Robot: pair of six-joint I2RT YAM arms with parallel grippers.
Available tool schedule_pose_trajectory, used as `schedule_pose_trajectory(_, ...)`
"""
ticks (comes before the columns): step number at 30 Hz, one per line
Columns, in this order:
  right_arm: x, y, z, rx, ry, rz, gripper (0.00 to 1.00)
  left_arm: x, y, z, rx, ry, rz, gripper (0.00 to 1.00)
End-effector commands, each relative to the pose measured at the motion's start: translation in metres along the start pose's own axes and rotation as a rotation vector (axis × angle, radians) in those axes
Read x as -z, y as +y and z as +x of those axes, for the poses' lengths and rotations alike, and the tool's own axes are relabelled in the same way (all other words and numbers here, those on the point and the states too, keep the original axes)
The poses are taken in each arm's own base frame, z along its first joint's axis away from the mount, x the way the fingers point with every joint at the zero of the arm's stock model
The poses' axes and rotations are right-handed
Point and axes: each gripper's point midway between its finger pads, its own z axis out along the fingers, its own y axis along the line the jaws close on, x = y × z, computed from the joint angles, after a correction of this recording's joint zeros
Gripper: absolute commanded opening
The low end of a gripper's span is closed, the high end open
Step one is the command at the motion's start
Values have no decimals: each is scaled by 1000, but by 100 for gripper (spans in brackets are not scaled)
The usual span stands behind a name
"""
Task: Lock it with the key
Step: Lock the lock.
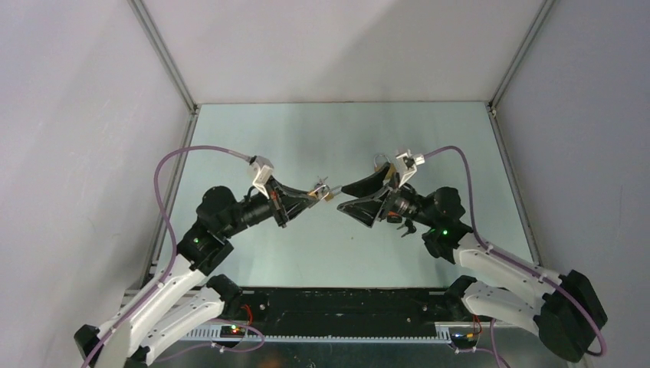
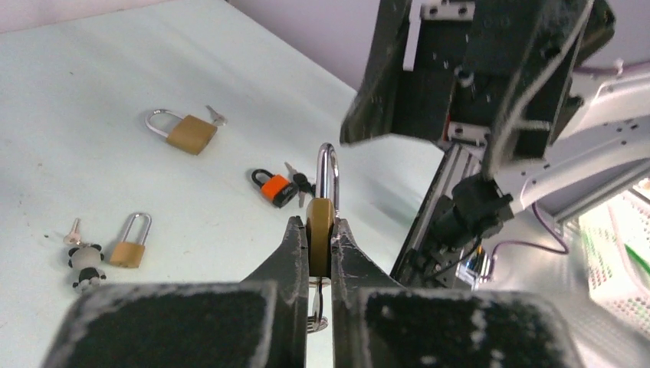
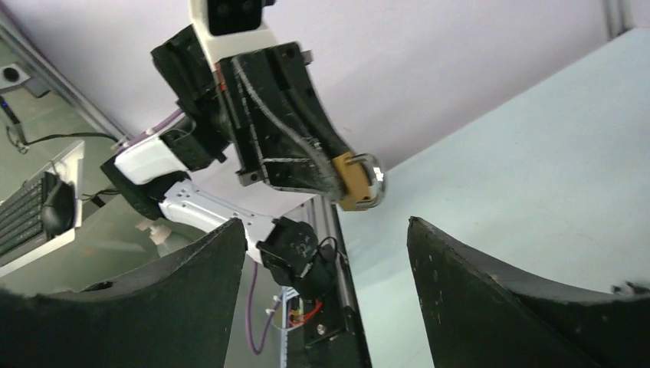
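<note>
A brass padlock (image 2: 320, 230) is clamped by its body in my left gripper (image 2: 320, 222), which is shut on it. Its steel shackle (image 2: 328, 172) points up and away from the fingers. A key (image 2: 316, 295) sticks out of the lock's underside between the fingers, with a ring hanging from it. In the top view the padlock (image 1: 326, 193) is held above the table's middle. My right gripper (image 1: 341, 197) faces it just to the right, open and holding nothing. In the right wrist view the padlock (image 3: 354, 180) sits ahead of the wide-open right gripper (image 3: 326, 230), apart from both fingers.
On the table (image 2: 92, 84) below lie a larger brass padlock (image 2: 188, 132) with a key, an orange-and-black padlock (image 2: 274, 188) with keys, a small brass padlock (image 2: 130, 245) and a panda keychain (image 2: 86, 264). Grey walls and aluminium rails (image 1: 165, 54) enclose the table.
</note>
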Motion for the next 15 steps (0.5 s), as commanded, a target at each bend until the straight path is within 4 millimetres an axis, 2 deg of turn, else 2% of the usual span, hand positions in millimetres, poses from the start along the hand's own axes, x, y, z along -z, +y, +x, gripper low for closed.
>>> schedule_pose_trajectory(1,19,-11,9,18,94,50,80,14,-16,-3,-108,41,68,0)
schedule_pose_trajectory(8,24,-6,30,95,232,-9,71,23,-49,11,-108,149,265,0)
schedule_pose_trajectory(11,18,0,39,154,287,-31,65,23,-54,16,-96,181,300,0)
schedule_pose_trajectory(15,14,7,37,167,295,-52,54,23,-56,19,-96,201,323,0)
